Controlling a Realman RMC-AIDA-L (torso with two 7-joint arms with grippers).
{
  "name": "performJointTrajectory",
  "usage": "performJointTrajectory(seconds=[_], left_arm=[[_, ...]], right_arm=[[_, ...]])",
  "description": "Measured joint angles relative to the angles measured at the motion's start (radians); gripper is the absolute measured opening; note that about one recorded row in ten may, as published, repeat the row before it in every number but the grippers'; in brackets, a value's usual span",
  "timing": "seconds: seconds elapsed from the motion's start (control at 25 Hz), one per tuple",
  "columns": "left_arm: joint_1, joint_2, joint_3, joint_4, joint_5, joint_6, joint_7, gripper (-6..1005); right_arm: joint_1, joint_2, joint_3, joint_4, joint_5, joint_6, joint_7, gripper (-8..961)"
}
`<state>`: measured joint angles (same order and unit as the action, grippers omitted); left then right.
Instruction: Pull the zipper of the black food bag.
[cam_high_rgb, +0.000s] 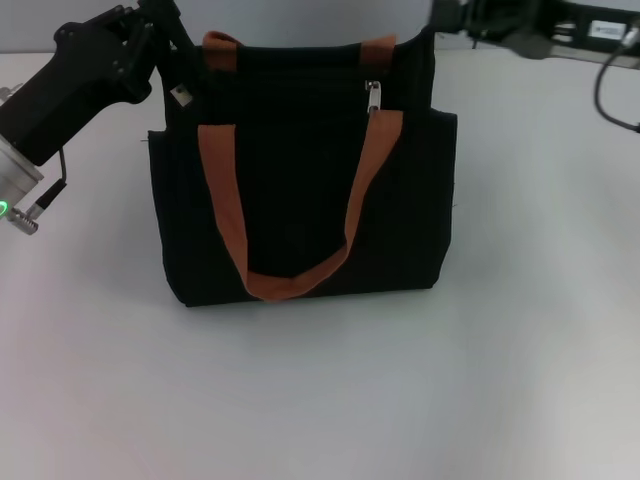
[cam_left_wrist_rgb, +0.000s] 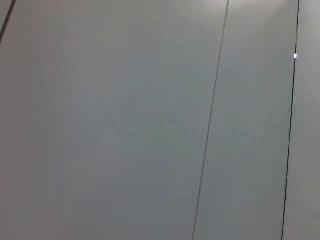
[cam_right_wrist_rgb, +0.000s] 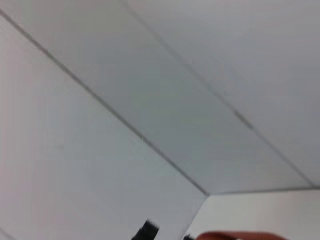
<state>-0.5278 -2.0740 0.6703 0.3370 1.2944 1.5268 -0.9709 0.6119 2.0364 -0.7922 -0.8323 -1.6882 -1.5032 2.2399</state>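
Observation:
The black food bag (cam_high_rgb: 290, 170) stands upright in the middle of the white table, seen in the head view. One orange-brown handle (cam_high_rgb: 292, 284) hangs down its front. The silver zipper (cam_high_rgb: 373, 97) hangs at the top edge, right of centre. My left gripper (cam_high_rgb: 165, 28) is at the bag's top left corner, against the fabric. My right gripper (cam_high_rgb: 447, 16) is at the bag's top right corner, where the fabric rises to a point. The right wrist view shows only a sliver of orange-brown strap (cam_right_wrist_rgb: 235, 235) at its edge. The left wrist view shows no bag.
A white table (cam_high_rgb: 320, 400) spreads in front of and beside the bag. A black cable (cam_high_rgb: 604, 92) loops at the far right. A small silver piece is part of my left gripper. Both wrist views mostly show pale wall panels (cam_left_wrist_rgb: 125, 125).

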Motion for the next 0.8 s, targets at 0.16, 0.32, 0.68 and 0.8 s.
performJointTrajectory(seconds=[0.16, 0.32, 0.68, 0.8], left_arm=[[-0.003, 0.0, 0.0, 0.0, 0.0, -0.01, 0.012, 63], [-0.031, 0.0, -0.002, 0.02, 0.001, -0.045, 0.044, 64], [-0.093, -0.001, -0.001, 0.085, 0.0, -0.081, 0.062, 215], [-0.059, 0.001, -0.003, 0.112, -0.067, 0.021, 0.009, 312]], right_arm=[[-0.025, 0.008, 0.033, 0.014, 0.027, -0.003, -0.038, 136], [-0.056, 0.01, 0.036, 0.09, 0.124, -0.057, -0.162, 212], [-0.078, 0.015, 0.026, 0.124, 0.128, -0.123, -0.268, 448], [-0.096, 0.022, 0.031, 0.144, 0.13, -0.163, -0.33, 448]])
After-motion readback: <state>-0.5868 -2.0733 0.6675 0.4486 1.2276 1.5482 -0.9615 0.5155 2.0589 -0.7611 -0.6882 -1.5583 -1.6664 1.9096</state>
